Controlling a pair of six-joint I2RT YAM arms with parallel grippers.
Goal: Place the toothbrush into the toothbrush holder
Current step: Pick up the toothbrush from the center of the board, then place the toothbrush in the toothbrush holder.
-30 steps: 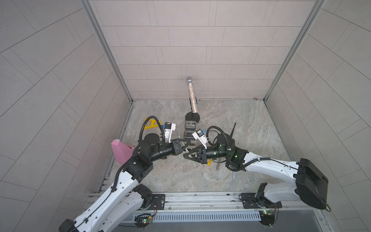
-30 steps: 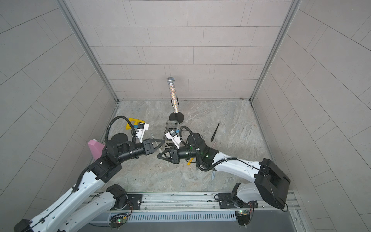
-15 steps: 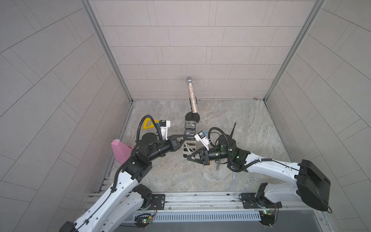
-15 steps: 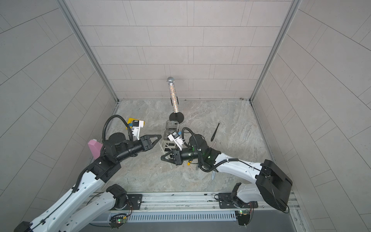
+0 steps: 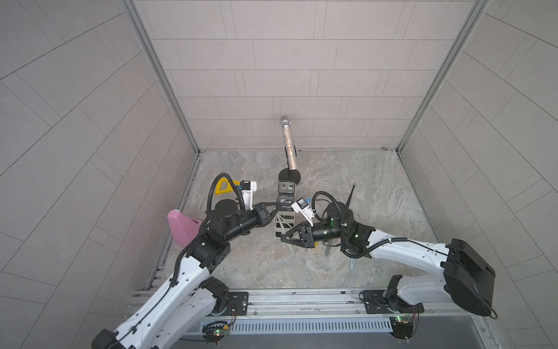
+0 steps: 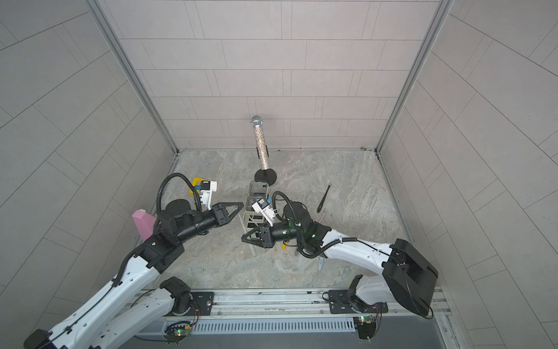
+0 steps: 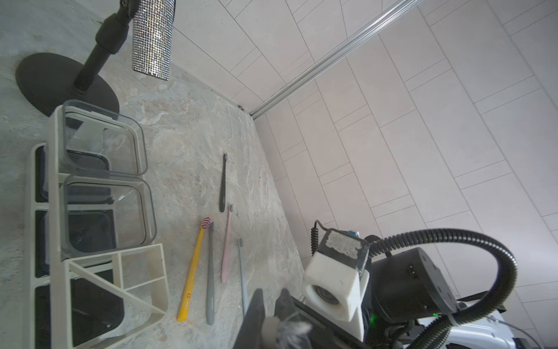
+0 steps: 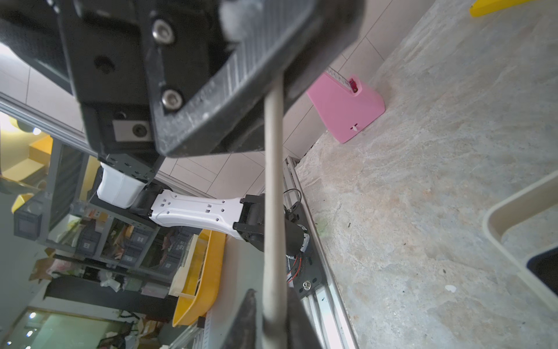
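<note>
The right gripper (image 5: 283, 240) stands nearly closed. Its fingers (image 8: 246, 320) lie close on either side of the pale toothbrush (image 8: 273, 181) and seem to touch the handle, so it reads as held. The brush is in the air just short of the toothbrush holder (image 7: 53, 193) and in none of its sections. The change is on the other side: a second ago the left gripper (image 6: 241, 205) met these fingertips tip to tip, and half a second ago it had drawn off with jaws shut. Now it is still shut just above them, where the handle's far end runs up behind it; whether it pinches the brush I cannot tell. I judge this a re-grip or hand-over, with the drop into the holder still to do. Counted outward, there is one brush in the fingers. Beyond them is one holder of three sections, with two clear cups (image 7: 99, 139) and one cream divider (image 7: 120, 266). Five brushes lie on the floor behind the right fingers: a black toothbrush (image 7: 223, 181), yellow toothbrush (image 7: 193, 272), grey toothbrush (image 7: 210, 272), pink toothbrush (image 7: 226, 250) and blue-grey toothbrush (image 7: 242, 278). Farthest off are one microphone (image 5: 288, 142), one pink block (image 5: 181, 226) and one yellow piece (image 8: 495, 7).
</note>
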